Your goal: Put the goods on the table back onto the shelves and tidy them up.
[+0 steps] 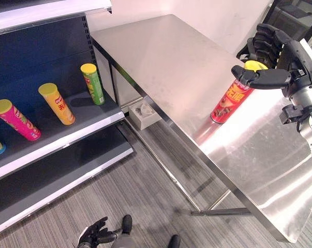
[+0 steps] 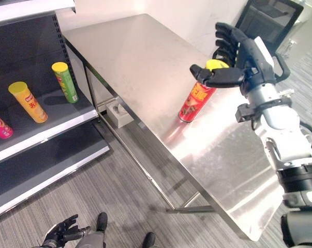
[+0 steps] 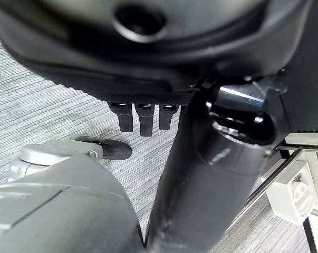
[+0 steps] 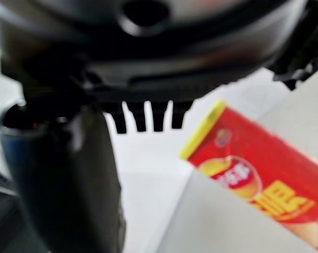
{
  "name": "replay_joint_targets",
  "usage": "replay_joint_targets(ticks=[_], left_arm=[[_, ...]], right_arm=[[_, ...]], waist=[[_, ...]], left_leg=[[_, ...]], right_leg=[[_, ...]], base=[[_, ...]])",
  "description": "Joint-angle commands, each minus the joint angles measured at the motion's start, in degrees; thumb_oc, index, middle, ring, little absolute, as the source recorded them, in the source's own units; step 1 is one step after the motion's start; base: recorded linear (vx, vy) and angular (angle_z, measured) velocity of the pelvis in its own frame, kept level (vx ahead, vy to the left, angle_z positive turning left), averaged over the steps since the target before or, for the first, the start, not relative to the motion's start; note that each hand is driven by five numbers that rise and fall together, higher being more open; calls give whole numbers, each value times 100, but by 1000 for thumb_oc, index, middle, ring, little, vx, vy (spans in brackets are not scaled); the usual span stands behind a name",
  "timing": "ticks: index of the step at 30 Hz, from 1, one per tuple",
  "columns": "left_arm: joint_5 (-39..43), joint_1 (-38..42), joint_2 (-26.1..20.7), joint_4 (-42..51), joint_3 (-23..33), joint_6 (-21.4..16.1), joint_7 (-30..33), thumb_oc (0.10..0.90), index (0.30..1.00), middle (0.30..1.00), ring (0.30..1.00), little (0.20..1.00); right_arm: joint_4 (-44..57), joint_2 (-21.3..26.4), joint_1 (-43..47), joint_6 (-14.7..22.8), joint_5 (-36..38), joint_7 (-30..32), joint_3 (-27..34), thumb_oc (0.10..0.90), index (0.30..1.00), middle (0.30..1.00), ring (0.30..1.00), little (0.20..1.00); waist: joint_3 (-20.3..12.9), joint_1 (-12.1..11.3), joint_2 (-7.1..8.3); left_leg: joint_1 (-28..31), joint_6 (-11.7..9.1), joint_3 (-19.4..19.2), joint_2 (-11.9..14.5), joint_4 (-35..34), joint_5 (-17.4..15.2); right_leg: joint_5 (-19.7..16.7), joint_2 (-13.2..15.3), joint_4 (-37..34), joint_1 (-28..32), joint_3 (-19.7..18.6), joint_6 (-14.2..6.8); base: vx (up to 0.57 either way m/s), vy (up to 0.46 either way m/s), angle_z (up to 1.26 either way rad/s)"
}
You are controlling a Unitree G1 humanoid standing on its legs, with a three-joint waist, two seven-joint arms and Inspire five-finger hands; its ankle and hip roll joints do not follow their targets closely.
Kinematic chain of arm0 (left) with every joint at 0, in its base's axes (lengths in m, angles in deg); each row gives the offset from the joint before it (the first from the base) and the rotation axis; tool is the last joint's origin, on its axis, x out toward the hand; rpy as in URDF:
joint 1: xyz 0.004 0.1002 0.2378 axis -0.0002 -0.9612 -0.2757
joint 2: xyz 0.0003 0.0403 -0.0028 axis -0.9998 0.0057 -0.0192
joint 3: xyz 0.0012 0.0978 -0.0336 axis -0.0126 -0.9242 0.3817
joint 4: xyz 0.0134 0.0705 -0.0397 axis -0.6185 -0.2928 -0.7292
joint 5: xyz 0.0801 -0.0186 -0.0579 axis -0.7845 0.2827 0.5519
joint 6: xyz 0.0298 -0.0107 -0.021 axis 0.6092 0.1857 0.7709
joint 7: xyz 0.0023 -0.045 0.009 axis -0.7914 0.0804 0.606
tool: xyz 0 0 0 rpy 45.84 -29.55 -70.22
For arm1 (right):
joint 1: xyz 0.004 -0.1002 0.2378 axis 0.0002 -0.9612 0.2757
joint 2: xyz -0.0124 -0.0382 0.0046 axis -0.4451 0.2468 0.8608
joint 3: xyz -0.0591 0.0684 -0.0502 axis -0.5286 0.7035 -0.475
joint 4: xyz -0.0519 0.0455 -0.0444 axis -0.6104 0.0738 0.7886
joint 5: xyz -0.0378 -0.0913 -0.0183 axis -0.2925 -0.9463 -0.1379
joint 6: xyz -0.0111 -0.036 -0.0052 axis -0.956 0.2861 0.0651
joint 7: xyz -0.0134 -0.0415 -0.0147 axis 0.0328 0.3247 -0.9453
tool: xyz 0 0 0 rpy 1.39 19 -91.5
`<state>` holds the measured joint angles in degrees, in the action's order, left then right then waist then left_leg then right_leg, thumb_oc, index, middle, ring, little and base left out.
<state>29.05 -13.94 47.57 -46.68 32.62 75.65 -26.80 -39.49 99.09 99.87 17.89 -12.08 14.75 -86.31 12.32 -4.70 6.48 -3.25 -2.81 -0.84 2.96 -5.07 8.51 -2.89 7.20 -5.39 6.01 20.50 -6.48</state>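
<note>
The left hand (image 3: 148,79) hangs above a grey carpeted floor (image 3: 37,113), its dark bulk spread across the view's upper edge. A short row of fingers (image 3: 143,118) pokes out past it, straight and relaxed, holding nothing. The thick dark thumb (image 3: 211,174) stands out beside them, running down across the frame. Beyond the thumb, a metal table leg (image 3: 277,171) slants over the floor, and a small white box-like fitting (image 3: 290,192) sits on the floor just beside it. A dark shelf edge (image 3: 309,134) shows above that fitting.
</note>
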Motion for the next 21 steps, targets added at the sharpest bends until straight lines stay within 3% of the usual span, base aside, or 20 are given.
replay_joint_targets(ticks=[1,21], left_arm=[[-42,-30,-305,-12,-258,-150,-56,800,900,900,900,900],[-49,-35,-361,-63,-342,-187,-81,800,900,900,900,900]], right_arm=[[-257,221,1035,470,61,198,99,800,900,900,900,900],[-1191,329,1534,276,-171,198,-425,800,900,900,900,900]], waist=[[-285,-134,99],[-280,-178,110]], left_leg=[[245,-21,-45,22,7,-582],[229,-15,49,-14,7,-580]], right_leg=[[253,9,39,21,136,-221],[259,0,39,51,212,-216]], base=[[0,0,0],[2,1,3]])
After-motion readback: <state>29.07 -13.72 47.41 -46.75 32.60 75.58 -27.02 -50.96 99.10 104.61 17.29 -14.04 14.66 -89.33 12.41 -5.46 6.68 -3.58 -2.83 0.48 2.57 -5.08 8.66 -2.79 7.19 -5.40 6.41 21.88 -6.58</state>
